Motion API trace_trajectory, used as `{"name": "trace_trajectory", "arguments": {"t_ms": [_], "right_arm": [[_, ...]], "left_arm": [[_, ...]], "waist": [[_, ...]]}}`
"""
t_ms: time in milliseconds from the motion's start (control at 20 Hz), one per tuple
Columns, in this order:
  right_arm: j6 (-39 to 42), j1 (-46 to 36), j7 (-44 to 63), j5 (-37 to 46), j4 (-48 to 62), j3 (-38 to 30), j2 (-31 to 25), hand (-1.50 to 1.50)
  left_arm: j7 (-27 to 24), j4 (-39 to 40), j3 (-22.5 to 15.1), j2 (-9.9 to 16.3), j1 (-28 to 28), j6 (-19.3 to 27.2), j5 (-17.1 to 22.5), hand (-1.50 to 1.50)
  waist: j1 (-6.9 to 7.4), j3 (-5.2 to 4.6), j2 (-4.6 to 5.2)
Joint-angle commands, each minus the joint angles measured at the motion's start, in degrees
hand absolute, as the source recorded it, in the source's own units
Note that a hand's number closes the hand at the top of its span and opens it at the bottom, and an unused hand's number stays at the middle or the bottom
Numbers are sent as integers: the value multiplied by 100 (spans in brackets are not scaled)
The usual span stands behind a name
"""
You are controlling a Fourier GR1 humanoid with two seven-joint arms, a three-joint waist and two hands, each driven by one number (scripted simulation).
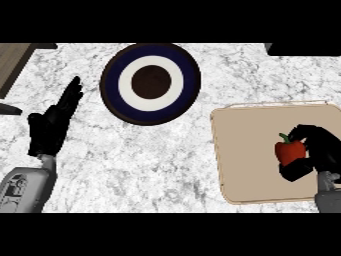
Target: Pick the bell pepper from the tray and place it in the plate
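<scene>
Red bell pepper [289, 151] with green stem pointing far, sitting low on the beige tray [247, 150] at the right of the marble desk [151, 165], wrapped by the right hand [317, 152]: fingers arched over its far and right side, thumb tucked under its near side, so gripping the pepper. Cannot tell whether already clear of the tray floor or just resting on it. Best done by raising straight up first, high enough to pass the tray's raised left rim, and only then swinging left and far toward the plate [151, 83]. Blue-and-white ringed plate with a dark brown centre, lying well apart from the tray, up and to the left across bare marble. Worth aiming for that dark centre rather than the rim, lowering until the pepper nearly touches before uncurling the fingers, since a rounded pepper probably rolls if let go from height. Keeping the wrist steady during the carry, stem up, likely helps. Left hand [53, 122] open at the left, fingers straight and pointing far, resting just beside the plate and holding nothing; no need to move it. Wooden board corner [3, 65] at far left, out of the path.
</scene>
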Motion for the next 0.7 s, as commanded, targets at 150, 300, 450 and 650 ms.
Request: {"name": "trace_trajectory", "arguments": {"t_ms": [150,300,450,650], "right_arm": [[-1285,-597,-420,629,-393,348,688,150],[-1331,-900,-558,548,-885,164,569,150],[-1333,-1163,-708,639,-1175,424,712,150],[-1277,-2036,-1043,360,-794,251,828,150]], "left_arm": [[-38,177,50,-59,-118,123,-139,0],[-3,230,103,-23,-213,88,-135,0],[144,98,26,-73,-202,45,-148,0],[82,144,16,-192,-266,132,-232,0]], "waist": [[-19,23,6],[-65,21,-1],[-36,21,-5],[13,20,15]]}}
